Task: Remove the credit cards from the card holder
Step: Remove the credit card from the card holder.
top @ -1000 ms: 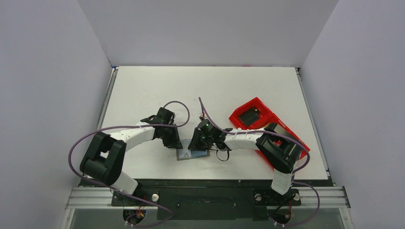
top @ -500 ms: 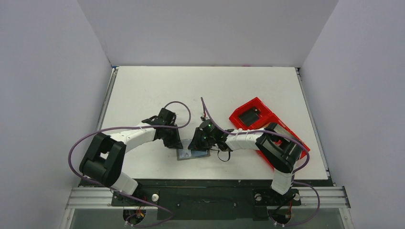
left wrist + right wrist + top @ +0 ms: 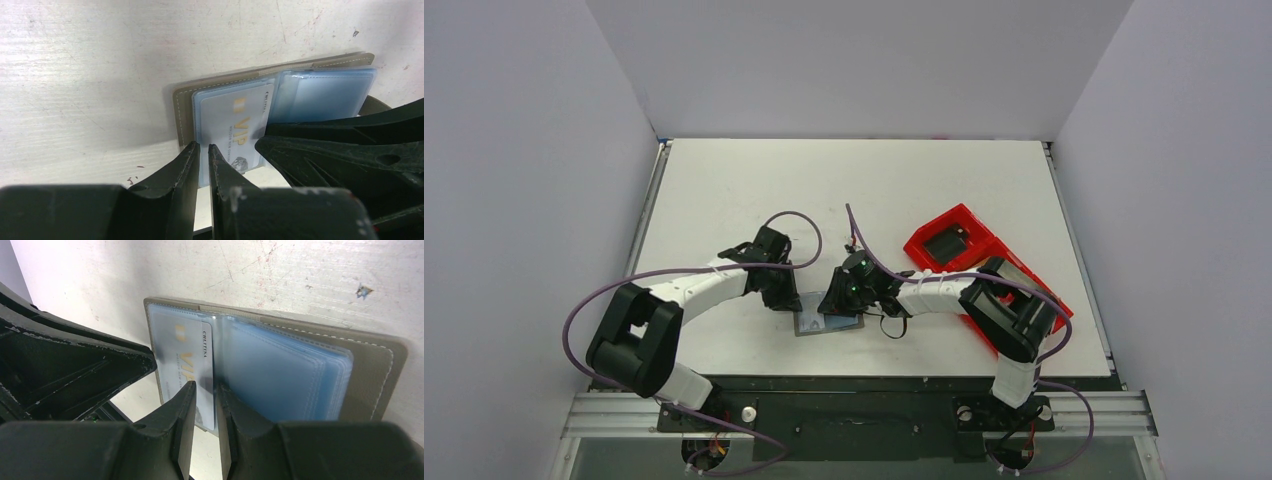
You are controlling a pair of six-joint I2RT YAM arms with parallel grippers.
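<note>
The card holder (image 3: 828,323) lay open and flat on the bench (image 3: 724,180), near the front edge at about 6 o'clock in the top view. Its blue-grey plastic sleeves faced up, with the taupe cover showing round the rim. One credit card (image 3: 230,132), pale with gold VIP lettering, sat in the sleeve on the holder's 9 o'clock half. The other half showed only stacked clear-blue sleeves, contents not readable.

The left gripper (image 3: 202,147) was down at the card end, roughly 10 o'clock of the holder in the top view, with its tips at the card's outer corner. Its jaws were almost together, with a thin slit between them. Couldn't tell whether they pinched the card edge or just sat at it.

The right gripper (image 3: 204,387) sat at about 12 o'clock of the holder, tips over the card's inner edge next to the fold. Its jaws were also nearly together, and the card showed through the narrow gap. Couldn't tell if anything was clamped. The two grippers were just beside each other over the same half.

A red tray (image 3: 921,238) sat at 3 to 4 o'clock on the bench, well apart from the holder and partly under the right arm. A black block (image 3: 946,244) lay in its far end.
</note>
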